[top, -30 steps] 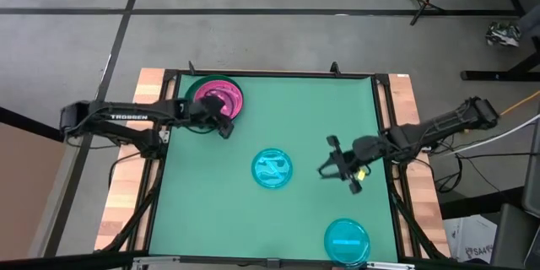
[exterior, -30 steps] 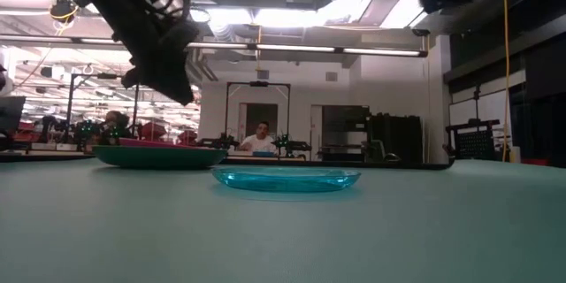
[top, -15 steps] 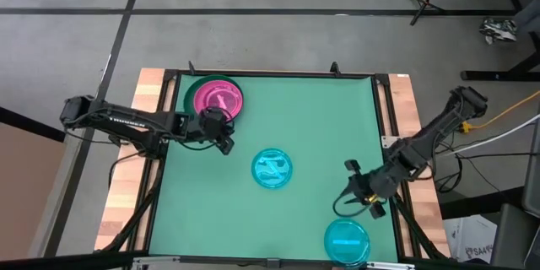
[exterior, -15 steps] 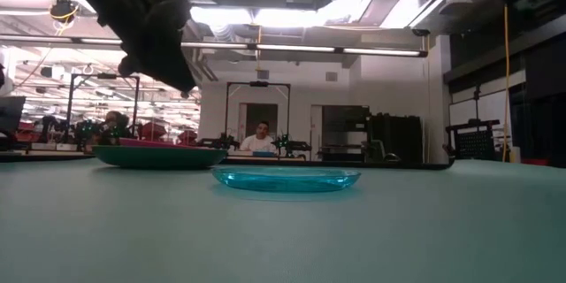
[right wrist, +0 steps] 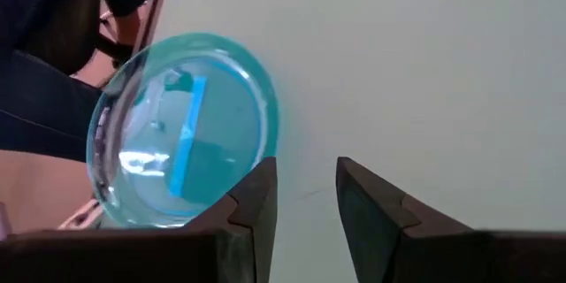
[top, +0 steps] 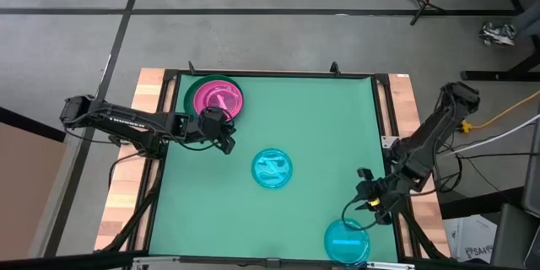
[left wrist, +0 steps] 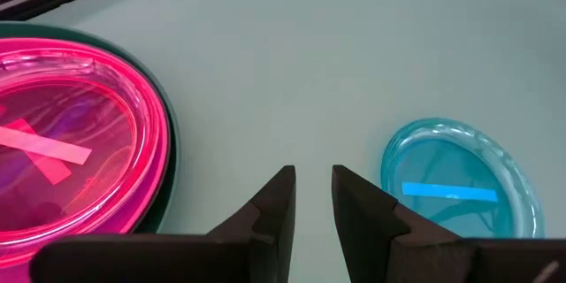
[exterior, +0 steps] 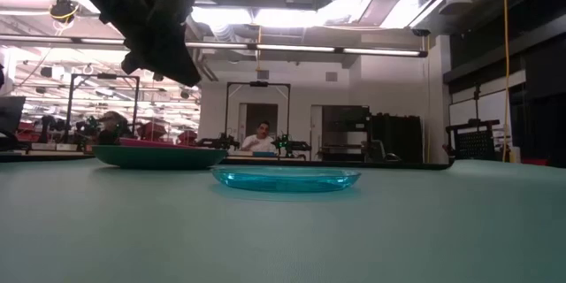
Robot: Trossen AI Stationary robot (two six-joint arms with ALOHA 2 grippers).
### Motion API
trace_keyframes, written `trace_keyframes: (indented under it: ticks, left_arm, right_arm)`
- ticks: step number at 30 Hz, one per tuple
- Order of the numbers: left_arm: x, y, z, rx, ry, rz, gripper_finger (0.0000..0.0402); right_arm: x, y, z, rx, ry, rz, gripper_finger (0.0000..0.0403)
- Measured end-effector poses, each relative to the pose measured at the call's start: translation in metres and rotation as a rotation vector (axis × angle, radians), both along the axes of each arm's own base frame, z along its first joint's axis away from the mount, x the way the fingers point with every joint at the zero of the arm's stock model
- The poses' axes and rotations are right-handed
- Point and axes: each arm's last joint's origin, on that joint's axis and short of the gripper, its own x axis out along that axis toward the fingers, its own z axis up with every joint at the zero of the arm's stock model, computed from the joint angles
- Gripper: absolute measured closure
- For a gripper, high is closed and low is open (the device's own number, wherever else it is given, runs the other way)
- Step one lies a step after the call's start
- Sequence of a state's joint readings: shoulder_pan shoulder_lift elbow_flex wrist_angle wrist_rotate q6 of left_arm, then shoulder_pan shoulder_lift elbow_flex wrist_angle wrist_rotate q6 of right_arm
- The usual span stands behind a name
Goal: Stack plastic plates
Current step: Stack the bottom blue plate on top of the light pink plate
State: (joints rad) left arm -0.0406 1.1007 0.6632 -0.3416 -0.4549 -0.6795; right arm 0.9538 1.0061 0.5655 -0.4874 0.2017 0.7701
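A stack of plates sits at the far left of the table, a dark green plate at the bottom and pink ones on top. One cyan plate lies flat mid-table. A second cyan plate lies at the near edge, toward the right. My left gripper hovers between the stack and the middle cyan plate, open by a narrow gap. My right gripper hovers just beyond the near cyan plate, open and empty.
The green mat is bare across its far right and middle right. A black frame and wooden side boards border the table. In the low view a person sits in the room far behind the table.
My right gripper has swung from mid-right of the table toward the near edge, ending beside the near cyan plate. My left gripper has drawn back a little from the stack toward the near edge. The plates have stayed where they were.
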Motion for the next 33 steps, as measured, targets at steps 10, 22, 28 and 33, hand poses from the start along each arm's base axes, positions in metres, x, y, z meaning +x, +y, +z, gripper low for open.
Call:
trace_keyframes:
  ticks: [10,22,28,33]
  left_arm:
    - [0.000,0.000,0.000,0.000,0.000,0.000,0.0331]
    - [0.000,0.000,0.000,0.001,0.001,0.000,0.0331]
    - [0.000,0.000,0.000,0.001,0.001,0.000,0.0331]
    - [0.000,0.000,0.000,0.001,0.002,0.000,0.0331]
  right_arm:
    - [0.003,0.025,-0.025,0.025,0.016,0.023,0.0292]
    - [0.010,0.037,-0.060,-0.038,0.160,-0.001,0.0292]
    - [0.011,0.040,-0.060,-0.018,0.154,0.004,0.0292]
    - [0.011,0.040,-0.060,-0.011,0.156,-0.006,0.0292]
